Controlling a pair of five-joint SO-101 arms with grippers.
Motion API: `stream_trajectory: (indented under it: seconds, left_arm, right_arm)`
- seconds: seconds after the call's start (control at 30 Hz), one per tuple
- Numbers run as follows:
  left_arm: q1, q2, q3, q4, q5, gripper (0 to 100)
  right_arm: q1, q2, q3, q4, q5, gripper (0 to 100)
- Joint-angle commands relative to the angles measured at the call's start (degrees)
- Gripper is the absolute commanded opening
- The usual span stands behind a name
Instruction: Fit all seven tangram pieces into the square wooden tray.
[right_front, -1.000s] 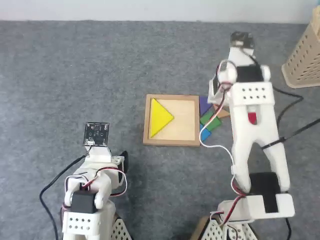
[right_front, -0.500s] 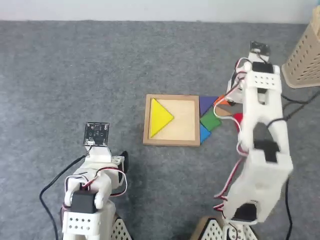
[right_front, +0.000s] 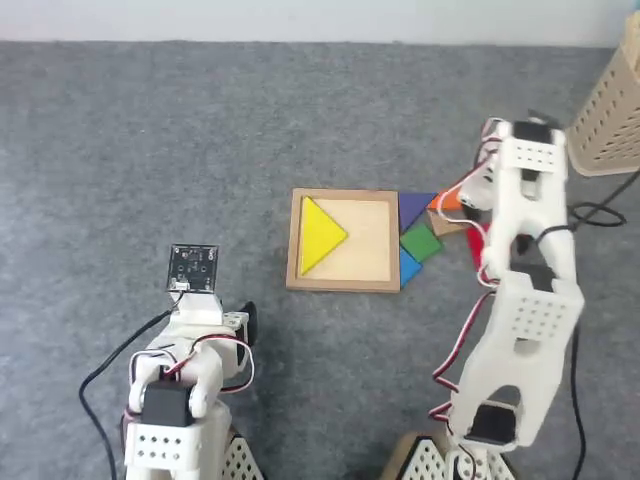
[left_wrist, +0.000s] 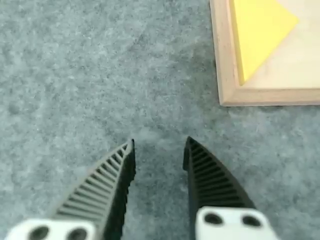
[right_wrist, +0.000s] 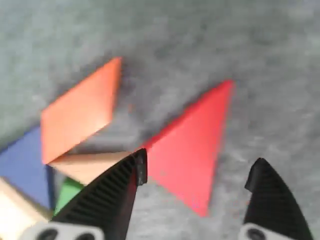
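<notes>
The square wooden tray lies mid-table with a yellow triangle in its left half. Just right of it cluster a purple triangle, a green piece, a blue piece, an orange piece and a tan piece. My right gripper stands open above a red triangle, with the orange parallelogram and tan piece beside it. My left gripper is open over bare carpet, short of the tray's corner.
A beige perforated basket stands at the far right edge. The right arm covers the carpet right of the pieces. Grey carpet stretches open to the left of and behind the tray.
The right arm has swung right and down, away from the tray's edge, uncovering more of the loose pieces. The left arm has not moved.
</notes>
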Motion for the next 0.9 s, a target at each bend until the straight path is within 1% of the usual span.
stream_trajectory:
  seconds: [0.0, 0.07, 0.17, 0.33, 0.43, 0.7, 0.77, 0.87]
  left_arm:
    - [-0.26, -1.14, -0.13, -0.35, 0.44, 15]
    - [-0.26, -1.14, -0.13, -0.35, 0.44, 15]
    - [-0.26, -1.14, -0.13, -0.35, 0.44, 15]
    - [-0.26, -1.14, -0.13, -0.35, 0.44, 15]
    - [-0.26, -1.14, -0.13, -0.35, 0.44, 15]
    - [-0.26, -1.14, -0.13, -0.35, 0.44, 15]
    - [-0.26, -1.14, -0.13, -0.35, 0.44, 15]
    - [-0.26, -1.14, -0.13, -0.35, 0.44, 15]
  right_arm:
    - [2.15, -1.1, -2.9, 1.71, 0.62, 32.8]
    - [1.71, -1.01, -2.9, 1.27, 0.97, 32.8]
    - [-0.57, -1.01, -2.81, 1.54, 3.69, 32.8]
    - [-3.56, -1.36, -2.29, 0.57, 4.31, 32.9]
    - [-3.91, -1.01, -2.11, 0.48, 7.21, 32.9]
    - [-3.03, -0.84, -2.02, 0.84, 8.62, 33.0]
    - [-3.12, 0.4, -2.02, 1.19, 10.64, 35.7]
    - [-2.86, 2.86, -2.2, 1.45, 10.02, 41.1]
